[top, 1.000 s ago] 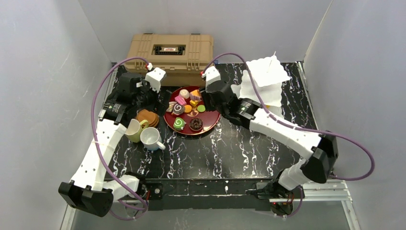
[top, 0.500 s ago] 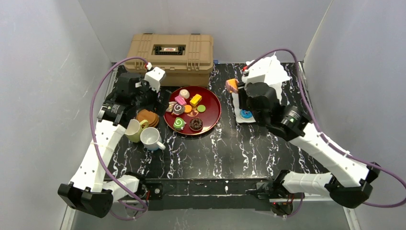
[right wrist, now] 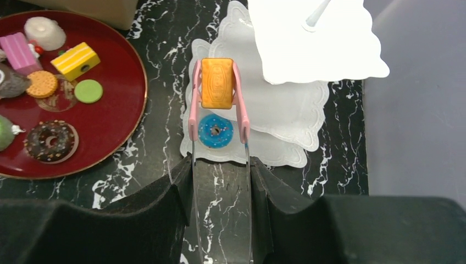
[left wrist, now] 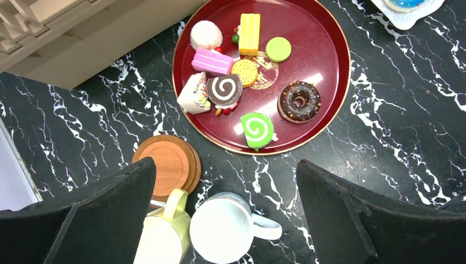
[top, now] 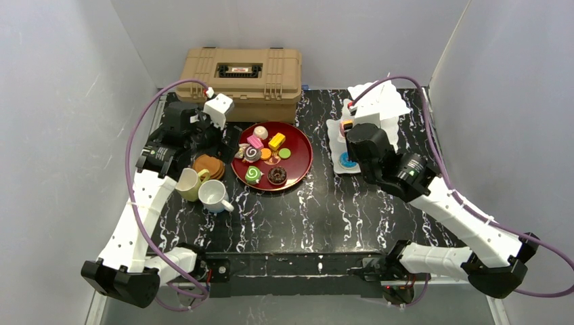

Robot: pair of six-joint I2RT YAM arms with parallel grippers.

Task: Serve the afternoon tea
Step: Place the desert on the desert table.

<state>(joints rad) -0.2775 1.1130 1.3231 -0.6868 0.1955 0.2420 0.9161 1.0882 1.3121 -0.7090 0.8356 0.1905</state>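
Observation:
A dark red tray (left wrist: 329, 71) holds several toy pastries, among them a chocolate donut (left wrist: 299, 101) and a green swirl roll (left wrist: 257, 129). My right gripper (right wrist: 221, 176) is shut on clear tongs (right wrist: 192, 110) with pink tips. The tongs pinch an orange pastry (right wrist: 216, 82) above the lower plate of a white tiered stand (right wrist: 286, 115). A blue donut (right wrist: 215, 131) lies on that plate. My left gripper (left wrist: 225, 170) is open and empty above the white mug (left wrist: 222, 234), the pale yellow mug (left wrist: 162, 239) and the stacked brown coasters (left wrist: 167, 165).
A tan ribbed toolbox (top: 240, 71) stands at the back, left of centre. The stand's upper tier (right wrist: 313, 49) overhangs the lower plate at the back right. Grey walls close in both sides of the black marble table (top: 325, 210).
My right arm swung from the red tray to the white stand, carrying the orange pastry in the tongs, then brought it over the lower plate. The left arm has not moved.

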